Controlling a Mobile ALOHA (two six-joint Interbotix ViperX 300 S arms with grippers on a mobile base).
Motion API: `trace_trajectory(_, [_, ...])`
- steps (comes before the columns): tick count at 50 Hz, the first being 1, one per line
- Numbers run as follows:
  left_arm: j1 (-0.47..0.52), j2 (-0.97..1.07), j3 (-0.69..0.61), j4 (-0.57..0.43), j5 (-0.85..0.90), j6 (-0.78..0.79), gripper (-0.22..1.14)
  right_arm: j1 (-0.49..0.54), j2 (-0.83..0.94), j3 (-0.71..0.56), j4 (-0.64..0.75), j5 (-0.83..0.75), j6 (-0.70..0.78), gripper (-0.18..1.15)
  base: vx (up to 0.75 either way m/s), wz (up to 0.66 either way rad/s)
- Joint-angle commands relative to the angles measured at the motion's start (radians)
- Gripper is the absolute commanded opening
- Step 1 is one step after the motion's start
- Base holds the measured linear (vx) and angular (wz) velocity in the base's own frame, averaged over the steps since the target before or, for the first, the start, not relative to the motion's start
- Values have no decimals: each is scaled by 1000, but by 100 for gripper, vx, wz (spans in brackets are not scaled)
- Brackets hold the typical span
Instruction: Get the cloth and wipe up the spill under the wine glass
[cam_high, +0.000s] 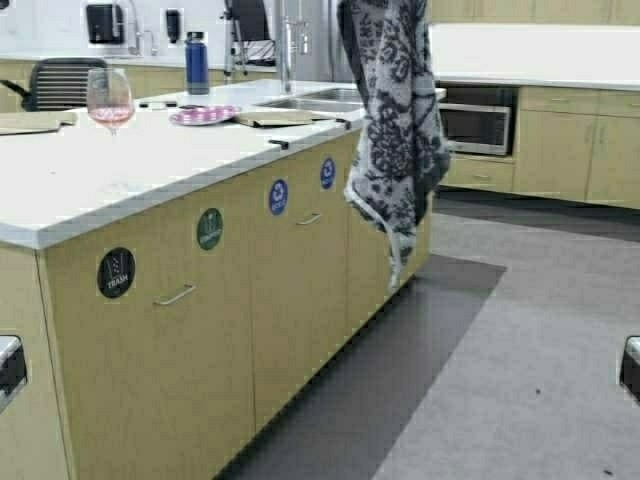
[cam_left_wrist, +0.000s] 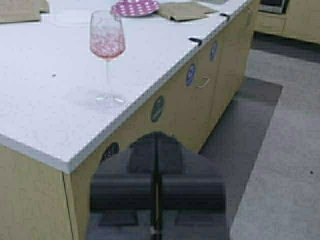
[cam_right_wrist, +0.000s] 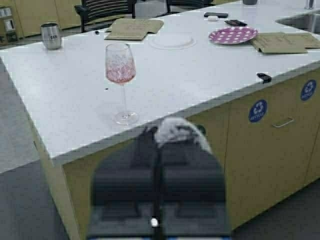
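Note:
The wine glass (cam_high: 110, 100) with pink liquid stands upright near the front edge of the white island counter (cam_high: 150, 170). It also shows in the left wrist view (cam_left_wrist: 107, 55) and the right wrist view (cam_right_wrist: 121, 75). A faint wet patch lies around its foot (cam_left_wrist: 97, 102). The dark floral cloth (cam_high: 395, 130) hangs limp in the air beside the counter, to the right of the glass. My right gripper (cam_right_wrist: 159, 137) is shut on a bunched bit of the cloth (cam_right_wrist: 175, 131), short of the counter edge. My left gripper (cam_left_wrist: 156, 142) is shut and empty, below the counter edge.
A blue bottle (cam_high: 197, 62), a pink dotted plate (cam_high: 203, 115), tan mats (cam_high: 272, 117) and a sink (cam_high: 315, 98) lie farther back. A steel cup (cam_right_wrist: 50, 35) stands at a far corner. A dark floor mat (cam_high: 400, 370) runs along the cabinets.

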Motion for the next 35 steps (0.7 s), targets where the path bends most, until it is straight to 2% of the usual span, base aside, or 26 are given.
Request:
trace_trajectory(1, [0,55,-28,2,-37,-9,3,3,-11,-18,3,-18,3,7,25,12])
trace_trajectory(17, [-5,235,-28,2,-137,-17,3,3,-11,-15,3,-37,5,7,25,15])
trace_trajectory(35, [-178,581,-78,2,-414,-14,3,3,-12,-9,3,-38,2,7,24,24])
